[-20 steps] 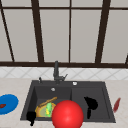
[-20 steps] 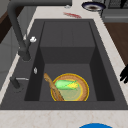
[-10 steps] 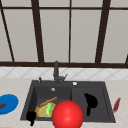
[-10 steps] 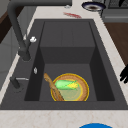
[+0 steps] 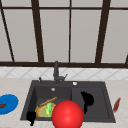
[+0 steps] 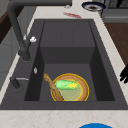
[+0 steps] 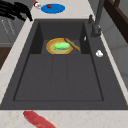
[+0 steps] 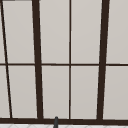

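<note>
At the sink's (image 5: 28, 102) front left corner, the left hand (image 5: 31, 117) is hovering with fingers spread straight, holding nothing. The bowl (image 5: 40, 111) is lying just behind it in the left basin, untouched. It is probably stiff, slick and breakable, so its bare rim is offering the safest hold. The right hand (image 5: 87, 98) is hanging over the right basin, finger state indiscernible.

**Sink layout**

The sink (image 5: 107, 110) sits in the tabletop (image 5: 15, 85), the faucet (image 5: 56, 72) behind it below the window (image 5: 70, 32). In its left basin lies a bowl (image 6: 83, 87) holding a vegetable (image 6: 65, 85), a stick (image 6: 51, 86) leaning across it. A ball (image 5: 67, 115) is in front. The left hand (image 5: 31, 117) hangs at the sink's front left corner, the right hand (image 5: 88, 99) over the right basin. A plate (image 5: 8, 103) lies left of the sink, a piece of raw meat right
</note>
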Motion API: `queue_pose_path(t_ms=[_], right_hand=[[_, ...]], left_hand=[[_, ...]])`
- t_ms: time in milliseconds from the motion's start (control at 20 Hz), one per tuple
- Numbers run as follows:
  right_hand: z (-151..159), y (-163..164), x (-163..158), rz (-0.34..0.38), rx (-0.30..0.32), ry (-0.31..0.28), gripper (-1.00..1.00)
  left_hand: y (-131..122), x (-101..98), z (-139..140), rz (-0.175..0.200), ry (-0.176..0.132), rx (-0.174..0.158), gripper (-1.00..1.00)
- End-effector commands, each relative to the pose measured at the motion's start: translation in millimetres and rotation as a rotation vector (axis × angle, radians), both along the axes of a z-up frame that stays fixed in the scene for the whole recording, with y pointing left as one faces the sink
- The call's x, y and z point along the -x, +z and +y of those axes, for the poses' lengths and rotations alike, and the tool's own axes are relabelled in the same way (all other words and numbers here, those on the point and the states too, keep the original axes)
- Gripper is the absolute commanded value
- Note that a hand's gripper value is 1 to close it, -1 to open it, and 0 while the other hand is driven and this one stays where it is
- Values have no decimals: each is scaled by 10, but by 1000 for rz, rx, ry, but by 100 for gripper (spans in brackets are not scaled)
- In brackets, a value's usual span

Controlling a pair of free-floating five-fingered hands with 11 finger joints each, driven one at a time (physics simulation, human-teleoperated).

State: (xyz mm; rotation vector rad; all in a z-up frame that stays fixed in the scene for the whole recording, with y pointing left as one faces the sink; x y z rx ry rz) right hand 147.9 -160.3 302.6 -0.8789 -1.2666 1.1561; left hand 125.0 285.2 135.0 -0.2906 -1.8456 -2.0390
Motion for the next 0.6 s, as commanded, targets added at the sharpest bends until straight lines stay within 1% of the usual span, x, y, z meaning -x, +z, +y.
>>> queue_pose_path(t_ms=[0,100,250,400,550], right_hand=[[90,-14,-79,-22,26,80,-100],[140,-18,-126,-29,24,106,-100],[245,-10,-223,-25,19,123,-100],[245,36,-296,-61,6,155,-100],[276,61,-423,-77,-3,174,-100]], left_hand=[[0,0,0,0,0,0,0],[0,0,0,0,0,0,0],[0,0,0,0,0,0,0],[0,0,0,0,0,0,0],[0,0,0,0,0,0,0]])
